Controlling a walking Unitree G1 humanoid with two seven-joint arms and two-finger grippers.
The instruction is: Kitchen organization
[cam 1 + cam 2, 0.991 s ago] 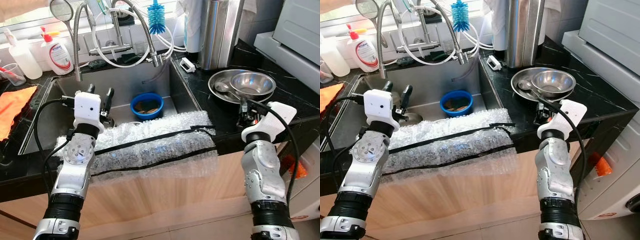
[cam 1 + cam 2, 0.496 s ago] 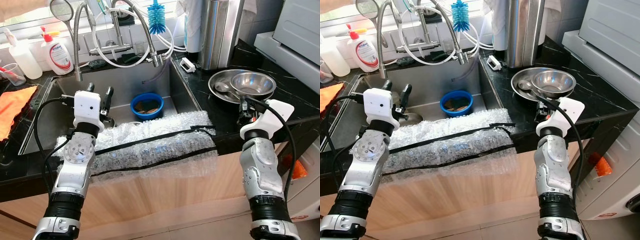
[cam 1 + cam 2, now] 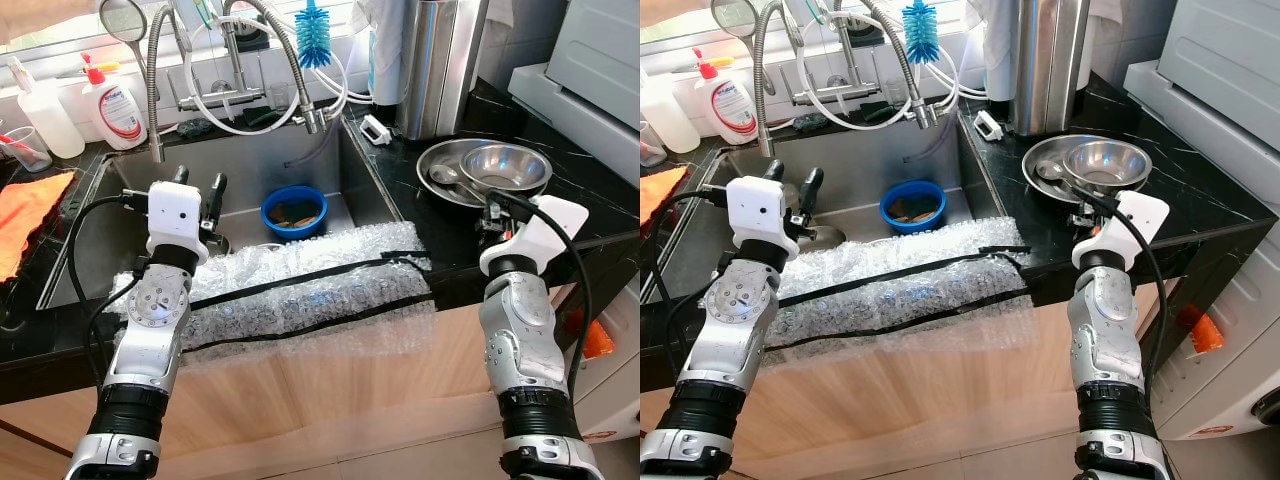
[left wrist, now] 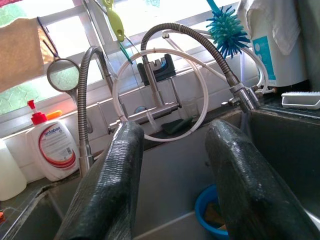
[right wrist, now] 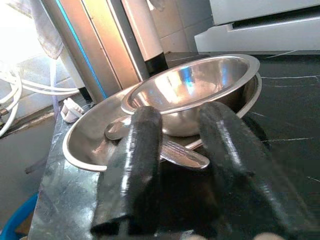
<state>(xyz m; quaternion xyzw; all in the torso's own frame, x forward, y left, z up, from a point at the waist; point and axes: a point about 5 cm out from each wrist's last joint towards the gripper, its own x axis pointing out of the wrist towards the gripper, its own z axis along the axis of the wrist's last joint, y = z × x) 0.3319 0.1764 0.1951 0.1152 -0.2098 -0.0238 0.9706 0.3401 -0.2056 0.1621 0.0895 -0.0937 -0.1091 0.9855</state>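
steel bowl sits in steel plate with spoon, on counter right of sink | right gripper spread, just short of plate, nothing held | left gripper spread over sink | blue bowl unmoved; organizing barely begun

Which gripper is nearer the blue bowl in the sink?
Left. The left gripper hovers open over the sink's left part, just beside the blue bowl. The right gripper is over the counter, by the steel bowl and spoon.
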